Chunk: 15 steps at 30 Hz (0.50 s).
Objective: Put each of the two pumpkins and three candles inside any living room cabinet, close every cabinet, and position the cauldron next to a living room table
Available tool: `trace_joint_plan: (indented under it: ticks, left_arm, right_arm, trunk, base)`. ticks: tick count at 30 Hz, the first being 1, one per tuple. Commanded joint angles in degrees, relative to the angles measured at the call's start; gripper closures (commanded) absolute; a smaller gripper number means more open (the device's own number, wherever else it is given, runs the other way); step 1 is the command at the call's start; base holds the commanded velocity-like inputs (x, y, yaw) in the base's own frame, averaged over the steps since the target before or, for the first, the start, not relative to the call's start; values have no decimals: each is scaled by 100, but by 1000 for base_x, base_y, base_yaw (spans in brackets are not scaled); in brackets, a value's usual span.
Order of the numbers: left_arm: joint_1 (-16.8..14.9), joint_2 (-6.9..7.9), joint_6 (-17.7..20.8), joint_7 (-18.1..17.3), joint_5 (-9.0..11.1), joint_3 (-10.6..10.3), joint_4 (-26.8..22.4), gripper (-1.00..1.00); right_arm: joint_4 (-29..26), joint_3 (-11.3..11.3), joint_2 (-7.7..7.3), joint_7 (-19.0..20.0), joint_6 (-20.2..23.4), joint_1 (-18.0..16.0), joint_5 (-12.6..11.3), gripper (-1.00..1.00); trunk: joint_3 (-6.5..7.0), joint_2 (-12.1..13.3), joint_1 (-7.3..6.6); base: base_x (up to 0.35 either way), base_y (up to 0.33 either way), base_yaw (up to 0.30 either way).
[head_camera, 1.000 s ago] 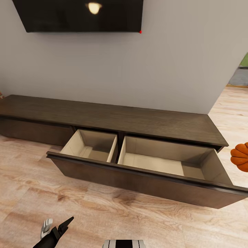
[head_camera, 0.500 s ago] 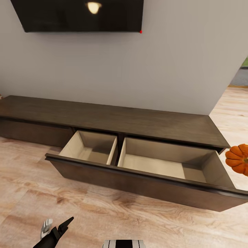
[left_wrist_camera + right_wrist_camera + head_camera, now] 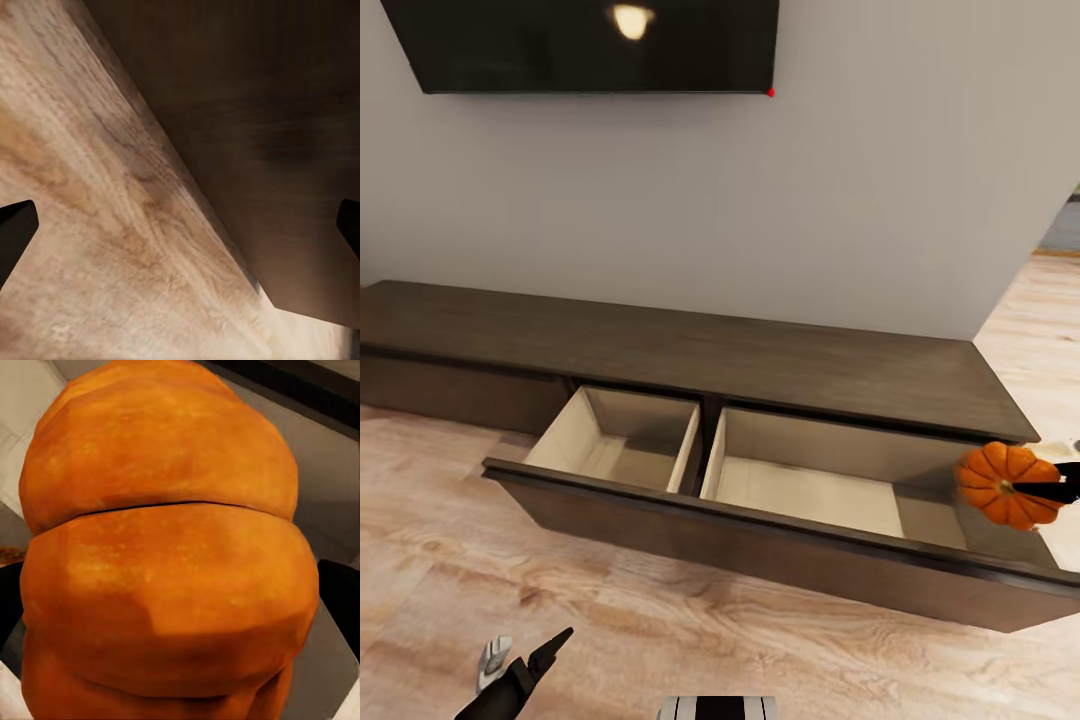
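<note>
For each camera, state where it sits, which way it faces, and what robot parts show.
Head: high, facing down at the long dark brown wooden cabinet; left gripper low.
Left wrist: near the left gripper, facing floor and cabinet front.
Right wrist: against the ribbed orange pumpkin.
Shared: head and right wrist show the pumpkin.

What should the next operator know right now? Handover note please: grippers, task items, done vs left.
Right gripper: shut on a pumpkin, held at the right end of the open drawer of the cabinet, not yet released.
Left gripper: open, nothing in it, low over the wooden floor in front of the drawer.
Drawer: pulled out, both compartments look bare as far as the head view shows.
Done: drawer open, one pumpkin picked up and brought to it.
Left: drop this pumpkin in, fetch the second pumpkin and three candles, close the cabinets, set the cauldron next to the table.
</note>
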Motion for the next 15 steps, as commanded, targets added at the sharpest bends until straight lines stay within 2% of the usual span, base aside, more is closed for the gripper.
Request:
trace_joint_plan:
  ticks: [1,3,6,8,12,15]
  left_arm:
    - [-2,6,47,-7,61,-21,0,-100]
    - [-2,6,41,-4,61,-26,0,-100]
    - [-2,8,37,-1,60,-39,0,-100]
    - [-2,6,36,0,61,-42,0,-100]
    - [-2,6,35,0,61,-44,0,-100]
    - [-2,9,35,0,61,-44,0,-100]
  right_arm:
    - [-8,-19,33,39,60,-9,62,100]
    - [-14,-16,118,37,59,-9,166,100]
    - [-23,-14,280,40,44,-9,507,100]
    - [-26,-14,386,40,31,-9,651,100]
    - [-26,-9,507,34,25,-9,746,100]
    - [-15,-4,540,33,27,-9,774,100]
  trunk:
    - [-4,-2,0]
    - [-4,-2,0]
    - [-4,-2,0]
    - [-4,-2,0]
    - [-4,-2,0]
    - [-4,-2,0]
  base:
    - [183,0,0]
    - [247,0,0]
    - [300,0,0]
    - [301,0,0]
    - [126,0,0]
    - [36,0,0]
